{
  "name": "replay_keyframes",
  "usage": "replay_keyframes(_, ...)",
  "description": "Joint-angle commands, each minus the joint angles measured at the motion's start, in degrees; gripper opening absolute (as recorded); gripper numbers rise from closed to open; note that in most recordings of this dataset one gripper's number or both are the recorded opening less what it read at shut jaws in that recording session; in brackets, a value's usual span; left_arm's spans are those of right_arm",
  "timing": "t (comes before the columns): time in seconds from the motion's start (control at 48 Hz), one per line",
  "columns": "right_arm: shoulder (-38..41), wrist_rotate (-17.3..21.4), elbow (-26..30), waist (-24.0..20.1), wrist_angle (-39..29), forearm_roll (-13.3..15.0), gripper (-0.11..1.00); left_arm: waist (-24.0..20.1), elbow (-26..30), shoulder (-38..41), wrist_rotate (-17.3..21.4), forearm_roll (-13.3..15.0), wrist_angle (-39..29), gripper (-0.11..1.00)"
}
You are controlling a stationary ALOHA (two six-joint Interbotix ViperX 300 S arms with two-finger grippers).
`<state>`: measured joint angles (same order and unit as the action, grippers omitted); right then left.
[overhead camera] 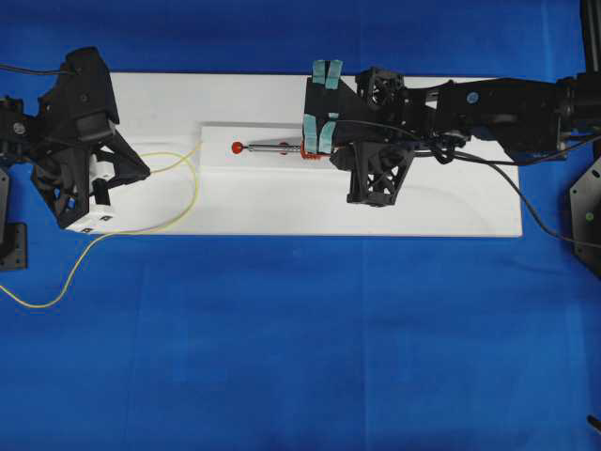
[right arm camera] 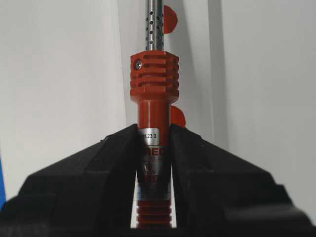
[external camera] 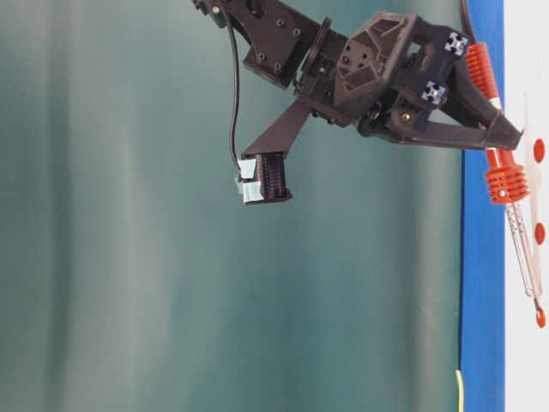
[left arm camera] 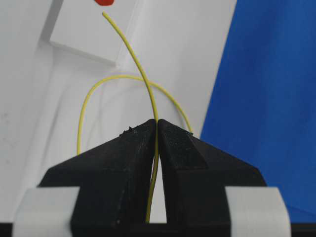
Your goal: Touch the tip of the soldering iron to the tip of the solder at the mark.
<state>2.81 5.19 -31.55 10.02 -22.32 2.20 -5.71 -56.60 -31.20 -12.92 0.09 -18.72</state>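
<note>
My left gripper [overhead camera: 139, 173] [left arm camera: 157, 123] is shut on the solder [overhead camera: 191, 178] [left arm camera: 138, 64], a thin yellow wire. The wire loops over the white board, and its free end [left arm camera: 103, 14] lies just short of a red mark [overhead camera: 238, 147] [left arm camera: 104, 2]. My right gripper [overhead camera: 317, 143] [right arm camera: 154, 132] [external camera: 508, 142] is shut on the silver-and-red handle of the soldering iron [overhead camera: 282, 147] [right arm camera: 154, 74] [external camera: 506, 182]. The iron slants down toward the board, pointing left. Its metal tip [external camera: 536, 300] sits right beside the red mark, a short gap from the solder's end.
The white board [overhead camera: 423, 207] lies on a blue cloth [overhead camera: 300, 357] and carries a small raised white plate [overhead camera: 218, 160] where the marks are. More red dots [external camera: 539, 150] show near the iron. The iron's black cord [overhead camera: 526, 202] trails right; spare solder runs off left [overhead camera: 56, 282].
</note>
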Motion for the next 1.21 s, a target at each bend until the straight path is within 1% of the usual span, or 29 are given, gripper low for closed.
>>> replay_keyframes(0.0,-3.34,0.09,0.18,0.09,0.0,0.18,0.06,0.18,0.62,-0.26,0.09,-0.09,0.26,0.03)
replay_keyframes(0.125,-7.65,0.35,-2.2,0.35,-0.35,0.18,0.06,0.18,0.44,-0.53,0.09,-0.09,0.18,0.03)
replay_keyframes(0.396,-16.79,0.88,-9.58,0.97,-0.09,0.09,0.06,0.18,0.44,-0.62,0.09,-0.09,0.18,0.03)
replay_keyframes(0.605,-19.78,1.58,-12.74,0.97,-0.09,0.18,0.06,0.18,0.44,-0.62,0.09,-0.09,0.18,0.03)
replay_keyframes(0.834,-20.13,1.49,-13.01,0.97,0.35,0.26,0.06,0.18,1.32,0.79,0.0,-0.09,1.23,0.03)
replay_keyframes(0.959,-20.04,1.49,-13.01,0.97,0.44,0.35,0.06,0.26,3.52,3.96,0.09,-0.09,2.99,0.03)
replay_keyframes(1.189,-19.95,1.58,-13.1,0.97,0.53,0.35,0.06,1.58,12.04,15.03,1.05,-0.09,2.55,0.03)
